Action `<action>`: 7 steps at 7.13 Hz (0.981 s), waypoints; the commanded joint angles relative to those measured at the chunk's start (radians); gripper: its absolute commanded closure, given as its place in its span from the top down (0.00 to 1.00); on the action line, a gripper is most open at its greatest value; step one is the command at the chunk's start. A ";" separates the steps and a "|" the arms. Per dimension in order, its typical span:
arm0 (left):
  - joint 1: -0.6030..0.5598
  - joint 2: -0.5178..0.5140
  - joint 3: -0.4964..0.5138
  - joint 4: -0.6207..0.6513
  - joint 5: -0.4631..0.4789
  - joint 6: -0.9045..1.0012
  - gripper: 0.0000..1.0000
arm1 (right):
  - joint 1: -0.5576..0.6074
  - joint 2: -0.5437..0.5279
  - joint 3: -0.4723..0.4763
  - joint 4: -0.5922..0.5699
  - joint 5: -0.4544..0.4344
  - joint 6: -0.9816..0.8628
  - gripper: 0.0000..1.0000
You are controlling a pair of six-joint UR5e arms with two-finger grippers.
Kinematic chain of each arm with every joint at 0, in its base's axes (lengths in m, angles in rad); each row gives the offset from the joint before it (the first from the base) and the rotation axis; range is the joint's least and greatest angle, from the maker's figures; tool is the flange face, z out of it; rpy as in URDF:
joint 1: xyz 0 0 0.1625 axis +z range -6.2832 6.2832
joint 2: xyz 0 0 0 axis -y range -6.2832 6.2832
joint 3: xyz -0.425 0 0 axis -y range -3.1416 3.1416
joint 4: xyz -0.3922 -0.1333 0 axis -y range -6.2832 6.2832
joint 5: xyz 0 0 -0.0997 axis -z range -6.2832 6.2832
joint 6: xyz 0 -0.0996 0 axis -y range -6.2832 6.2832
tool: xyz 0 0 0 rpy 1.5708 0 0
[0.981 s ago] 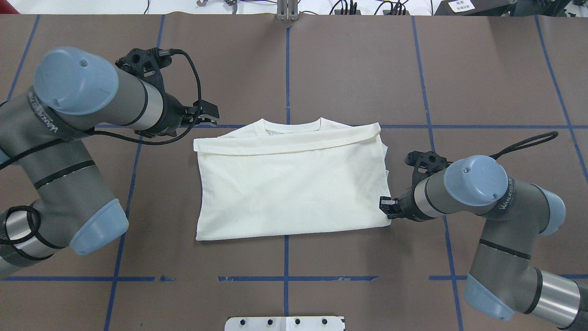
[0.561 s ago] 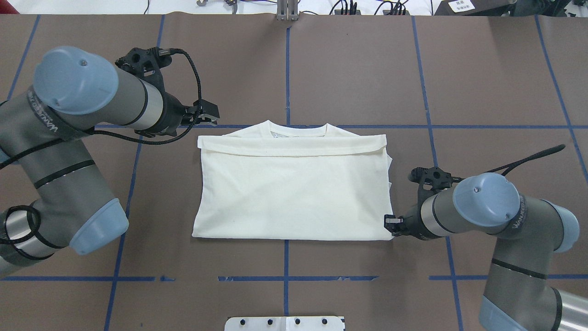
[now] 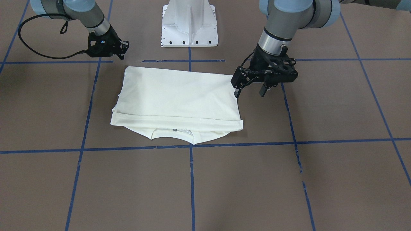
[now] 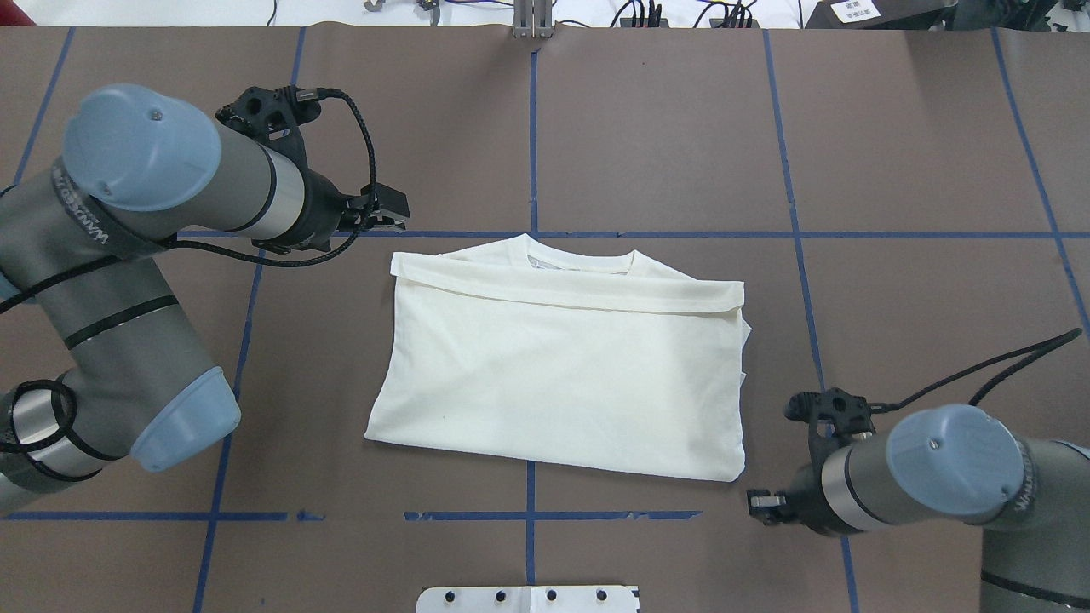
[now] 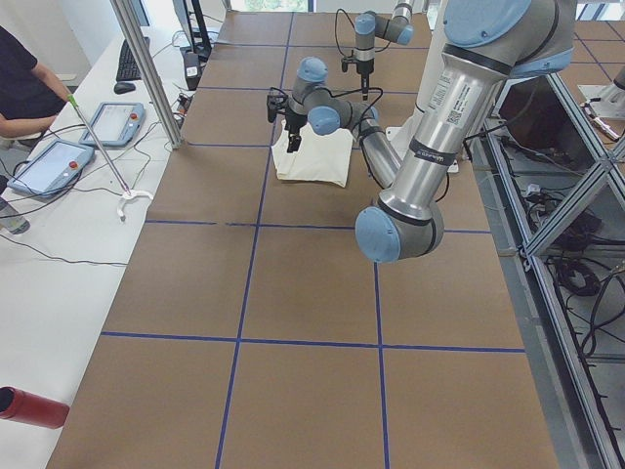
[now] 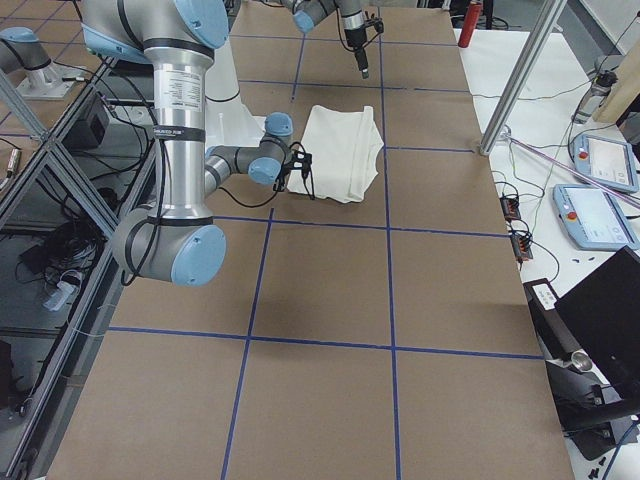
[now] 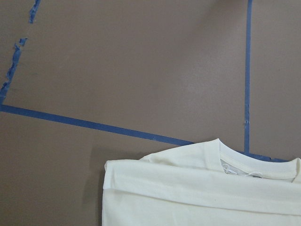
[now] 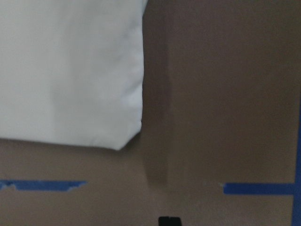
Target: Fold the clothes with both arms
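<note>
Showing the folded shirt laid flat at the centre of the table. The left gripper is spread and empty; the right gripper is shut. Matching corners are best pinched evenly.

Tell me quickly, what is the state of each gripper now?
Left gripper: jaws open, holding nothing.
Right gripper: clear of the shirt, holding nothing; its jaws are shut.

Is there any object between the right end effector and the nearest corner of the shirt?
Nothing visible stands between them. The right end effector hangs just off the shirt, apart from its corner, and only bare table lies in the gap.
</note>
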 commanded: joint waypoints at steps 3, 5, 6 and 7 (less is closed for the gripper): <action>0.003 0.001 0.000 0.000 0.002 -0.001 1.00 | -0.193 -0.133 0.139 0.000 0.001 0.117 0.00; 0.003 0.007 0.000 -0.002 0.002 0.001 1.00 | -0.131 -0.066 0.127 0.000 -0.003 0.117 0.05; 0.003 0.007 0.000 -0.002 0.002 0.001 1.00 | -0.054 0.003 0.089 0.000 0.000 0.109 0.31; 0.003 0.006 -0.002 -0.002 0.002 0.001 1.00 | 0.009 0.060 0.050 0.000 0.000 0.108 0.99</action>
